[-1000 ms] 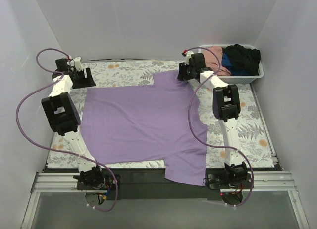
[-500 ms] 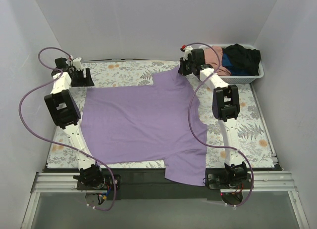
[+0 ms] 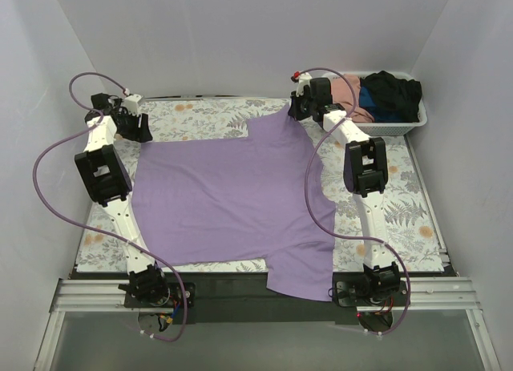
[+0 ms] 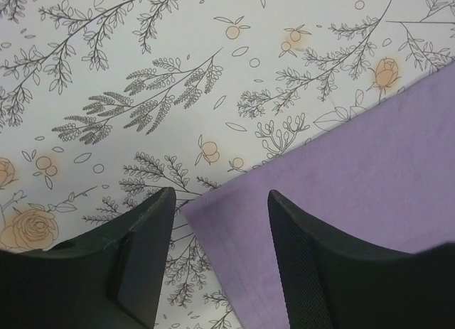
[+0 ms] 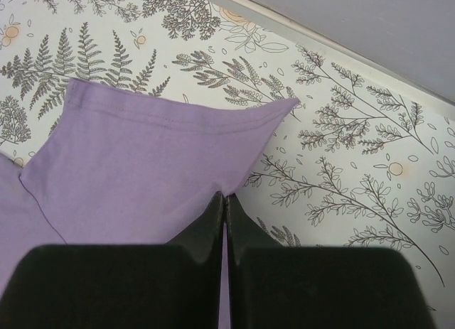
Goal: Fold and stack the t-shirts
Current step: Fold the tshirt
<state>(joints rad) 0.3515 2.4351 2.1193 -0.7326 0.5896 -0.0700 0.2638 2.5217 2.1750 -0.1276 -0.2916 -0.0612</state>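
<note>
- The large lavender-purple soft cloth t-shirt (image 3: pixel 232 195) lies spread flat in the middle of the tabletop. Its long axis runs left to right, with the straight hem toward the left arm and both sleeves on the right. The near sleeve droops over the near edge.
- Its weave is matte and fine, with a stitched hem line along the far sleeve.
- The right pincer (image 5: pixel 225 201) has its fingers pressed together at the edge of the far sleeve, apparently nipping the cloth.
- The left pincer (image 4: pixel 220 200) is spread, with the far hem corner lying just between its fingers. It is the arm nearer that corner, and I judge closing there comes next.
- The floral-printed tabletop (image 3: pixel 401 211) is smooth and flat.
- A white slatted plastic basket (image 3: pixel 393 129) at the far right holds crumpled pink, black and blue garments (image 3: pixel 391 90).
</note>
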